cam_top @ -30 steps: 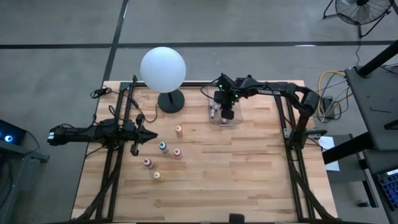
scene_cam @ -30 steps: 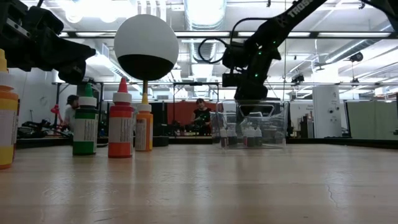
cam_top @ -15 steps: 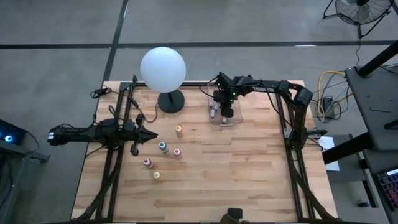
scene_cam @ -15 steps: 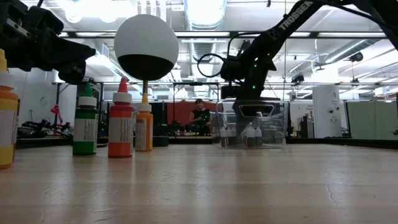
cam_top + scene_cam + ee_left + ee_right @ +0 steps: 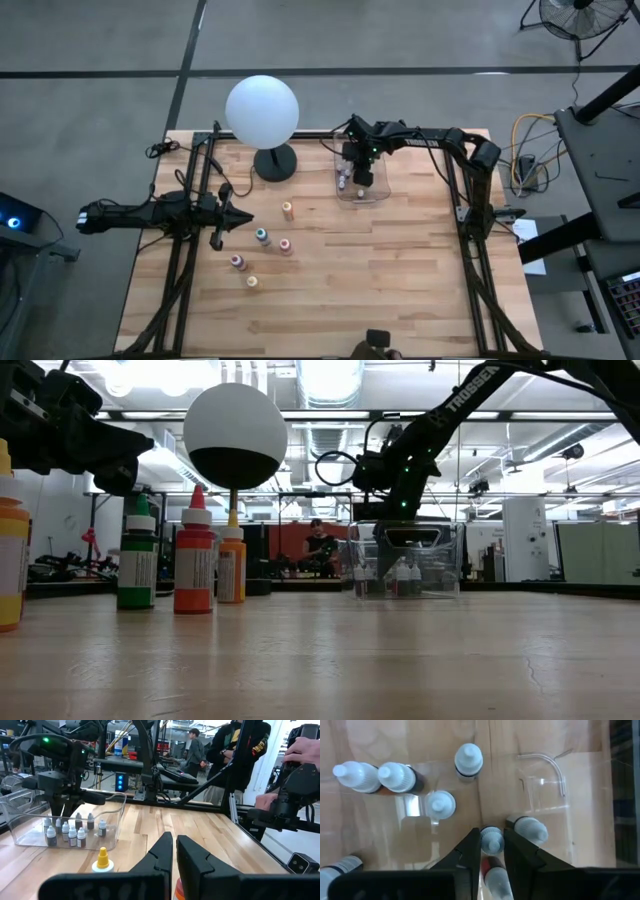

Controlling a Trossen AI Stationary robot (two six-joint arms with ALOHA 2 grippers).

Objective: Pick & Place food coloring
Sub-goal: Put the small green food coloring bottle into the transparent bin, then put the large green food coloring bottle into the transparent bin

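Several small dark-and-white food coloring bottles (image 5: 468, 761) stand in a clear bin (image 5: 378, 190) at the table's far side. My right gripper (image 5: 492, 851) reaches down into the bin and is shut on one of them (image 5: 491, 840). Larger bottles stand upright on the table: orange (image 5: 287, 210), teal (image 5: 262, 236), pink (image 5: 285, 245), another pink (image 5: 238, 261) and yellow (image 5: 252, 281). My left gripper (image 5: 222, 222) hovers left of them, shut and holding nothing; in its wrist view (image 5: 174, 851) a yellow cap (image 5: 102, 860) shows just ahead. My right gripper pinches a small bottle by its white cap (image 5: 491, 836) between its two fingers (image 5: 470, 851), coming from above and pointing down. Whether the bottle stands on the bin's floor or is lifted off it, I cannot tell.
A white globe lamp (image 5: 262, 110) on a dark foot (image 5: 274, 163) stands left of the bin. Other small bottles (image 5: 527, 827) crowd close around the right fingers. People stand beyond the table (image 5: 235, 750). Bare wood lies toward the table's near and right sides (image 5: 400, 280).
The right gripper has stayed inside the bin, moving slightly lower. The bottles on the table have not moved.
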